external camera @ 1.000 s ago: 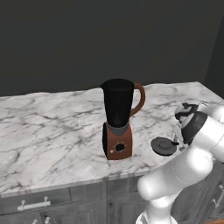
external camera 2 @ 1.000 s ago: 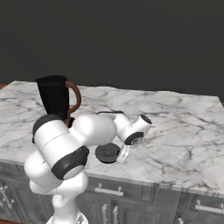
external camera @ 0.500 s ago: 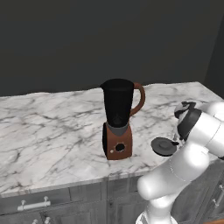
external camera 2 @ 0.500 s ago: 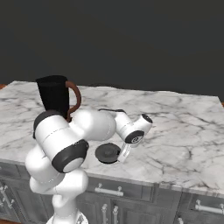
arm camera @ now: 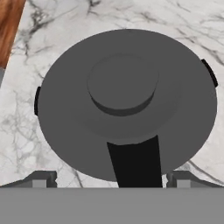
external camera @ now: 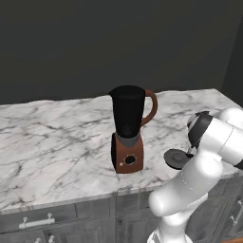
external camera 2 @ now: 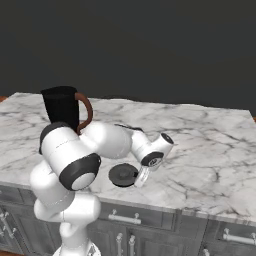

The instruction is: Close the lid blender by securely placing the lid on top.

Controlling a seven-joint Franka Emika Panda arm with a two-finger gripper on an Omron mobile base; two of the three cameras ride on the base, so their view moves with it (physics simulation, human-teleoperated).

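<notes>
The lid [arm camera: 127, 100], a flat dark grey disc with a raised centre knob and a dark tab, lies on the marble counter near its front edge. It also shows as a small dark disc, the lid [external camera: 176, 158] [external camera 2: 123, 175]. My gripper [arm camera: 113, 180] hangs close over it, open, one fingertip on each side of the tab not yet gripping it. From the right base, the gripper [external camera 2: 139, 177] sits at the lid's right rim. The blender [external camera: 128, 133] stands upright left of the lid, jar mouth uncovered. My arm hides the base of the blender [external camera 2: 62, 107].
The marble counter [external camera: 57, 142] stretches wide to the left and behind the blender. Its front edge runs just beside the lid, with grey drawers [external camera 2: 125, 218] below. A brown strip [arm camera: 8, 26] shows past the counter's edge. A dark wall stands behind.
The hand has dropped slightly toward the lid. The lid and the blender have stayed where they were.
</notes>
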